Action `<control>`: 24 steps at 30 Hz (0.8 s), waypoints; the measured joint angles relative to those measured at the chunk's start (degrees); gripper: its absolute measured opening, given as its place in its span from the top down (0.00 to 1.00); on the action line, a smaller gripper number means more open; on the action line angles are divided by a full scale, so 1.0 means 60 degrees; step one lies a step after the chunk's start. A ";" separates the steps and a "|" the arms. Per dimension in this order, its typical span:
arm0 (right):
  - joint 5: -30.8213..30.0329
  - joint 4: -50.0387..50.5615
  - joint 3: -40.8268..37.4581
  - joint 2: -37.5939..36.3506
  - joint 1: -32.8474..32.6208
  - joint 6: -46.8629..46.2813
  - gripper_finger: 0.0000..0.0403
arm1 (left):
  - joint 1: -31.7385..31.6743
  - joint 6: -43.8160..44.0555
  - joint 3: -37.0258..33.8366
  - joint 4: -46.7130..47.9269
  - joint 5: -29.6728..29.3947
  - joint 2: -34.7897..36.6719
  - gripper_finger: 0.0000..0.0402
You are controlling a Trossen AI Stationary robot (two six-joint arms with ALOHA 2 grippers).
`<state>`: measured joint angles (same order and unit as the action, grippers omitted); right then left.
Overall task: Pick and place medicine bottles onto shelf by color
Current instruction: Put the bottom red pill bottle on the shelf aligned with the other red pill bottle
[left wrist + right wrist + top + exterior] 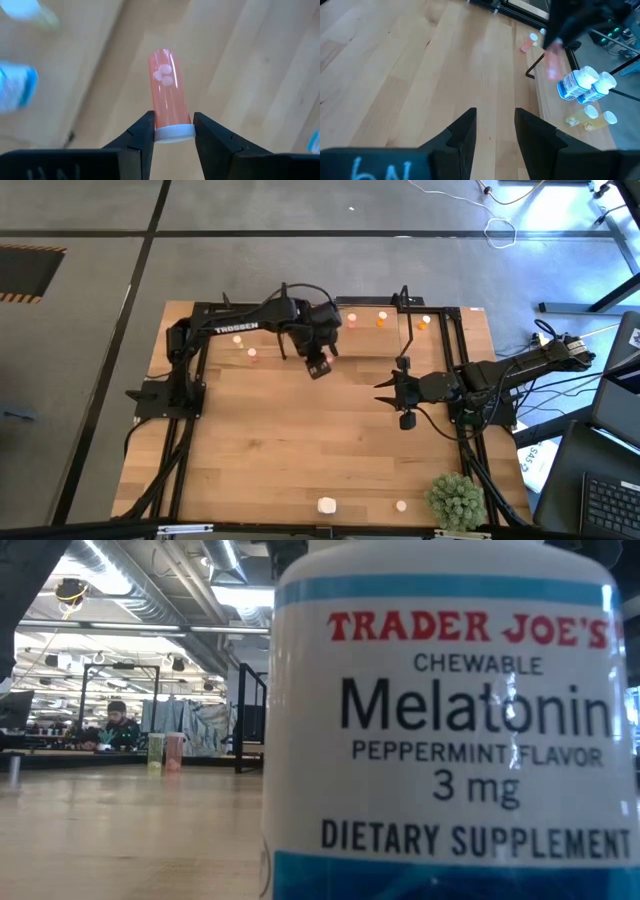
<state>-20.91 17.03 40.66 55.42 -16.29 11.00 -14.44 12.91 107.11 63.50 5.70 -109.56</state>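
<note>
table [300, 440]: pale wood | near edge: white bottle [327, 505], small pink bottle [401, 505], green plant [456, 498]

The wooden surface [300, 440] lies open across its middle and near half, while bottles crowd the far edge by the shelf [400, 315], a white bottle [327, 505] and bushy plant [456, 500] block the near edge.

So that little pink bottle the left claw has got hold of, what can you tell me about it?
The pink bottle is a small see-through plastic cylinder with a white ribbed cap and a few pale round tablets inside. The left gripper pinches it at the cap end, one dark finger on each side, so the body points away from the wrist, held above the wooden table. Nothing else touches it.
</note>
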 joint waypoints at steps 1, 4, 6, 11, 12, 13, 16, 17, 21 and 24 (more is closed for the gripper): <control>0.0000 -0.0002 0.0000 0.0000 -0.0003 0.0002 0.66 | 0.0078 0.0043 0.0000 0.0228 -0.0011 0.0000 0.72; 0.0000 -0.0002 0.0000 0.0000 -0.0004 0.0002 0.66 | 0.0319 0.0299 0.0000 0.0868 -0.0028 0.0000 0.72; 0.0000 -0.0002 0.0000 0.0000 -0.0004 0.0002 0.66 | 0.0493 0.0329 0.0000 0.1221 -0.0030 0.0000 0.72; 0.0000 -0.0003 0.0000 0.0000 -0.0004 0.0000 0.66 | 0.0943 0.0583 0.0002 0.2225 0.0283 -0.0181 0.72; 0.0000 -0.0006 0.0000 0.0000 -0.0004 0.0002 0.66 | 0.1014 0.0584 -0.0013 0.2469 0.0431 -0.0274 0.72; 0.0000 -0.0002 0.0000 0.0000 -0.0002 0.0000 0.66 | 0.1085 0.0589 -0.0029 0.2741 0.0524 -0.0368 0.72; 0.0000 0.0014 0.0000 0.0004 -0.0001 0.0002 0.66 | 0.1242 0.0601 -0.0007 0.3425 0.0986 -0.0764 0.72; 0.0000 -0.0010 0.0000 0.0004 -0.0004 0.0002 0.66 | 0.1285 0.0579 -0.0018 0.3659 0.1118 -0.0935 0.72; 0.0003 -0.0001 0.0000 0.0004 -0.0004 0.0001 0.66 | 0.1471 0.0458 -0.0022 0.4382 0.1607 -0.1535 0.72; 0.0003 0.0016 0.0000 0.0004 -0.0004 0.0002 0.66 | 0.1625 0.0210 -0.0018 0.4431 0.1722 -0.1863 0.72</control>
<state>-20.89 17.12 40.66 55.44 -16.32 11.00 -4.69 14.17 107.00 90.08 16.03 -120.74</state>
